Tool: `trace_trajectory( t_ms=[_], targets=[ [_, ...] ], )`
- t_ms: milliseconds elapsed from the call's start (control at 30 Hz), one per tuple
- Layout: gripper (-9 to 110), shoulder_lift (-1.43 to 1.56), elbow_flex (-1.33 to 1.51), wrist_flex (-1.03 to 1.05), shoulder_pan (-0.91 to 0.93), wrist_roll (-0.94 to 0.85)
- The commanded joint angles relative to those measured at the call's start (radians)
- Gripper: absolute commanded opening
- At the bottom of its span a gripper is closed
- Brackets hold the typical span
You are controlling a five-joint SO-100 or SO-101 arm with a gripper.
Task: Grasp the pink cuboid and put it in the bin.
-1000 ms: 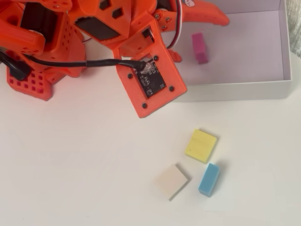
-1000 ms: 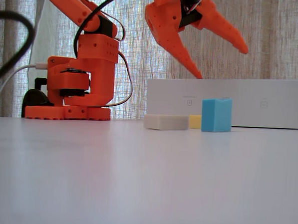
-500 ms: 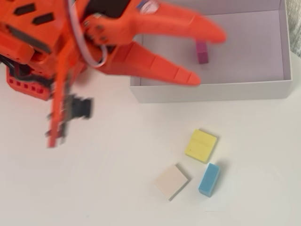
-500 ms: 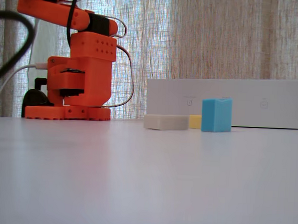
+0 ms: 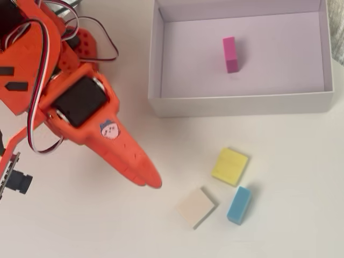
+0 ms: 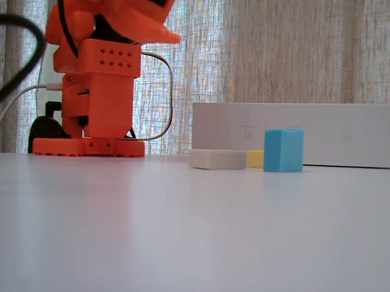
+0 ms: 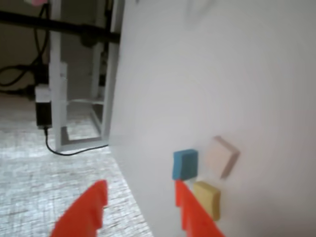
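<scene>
So the pink cuboid (image 5: 230, 54) is seen lying inside the bin (image 5: 239, 103), while the hand (image 7: 139, 195) is held parted, gripping nothing (wrist view).

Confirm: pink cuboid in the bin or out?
In. Overhead view shows the pink cuboid lying on the bin floor, away from the walls.
</scene>
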Motion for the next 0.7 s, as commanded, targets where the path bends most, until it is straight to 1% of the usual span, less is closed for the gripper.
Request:
trace_trajectory(
  t_ms=[0,233,267,400,667],
  targets=[
    [5,0.008,0.011,0.048,0.009,0.012],
    [4,0.008,0.028,0.218,-0.002,0.023],
    [1,0.008,0.028,0.232,-0.003,0.028],
    [-8,0.008,0.028,0.235,0.000,0.032],
    [-8,0.008,0.026,0.236,0.003,0.032]
  ],
)
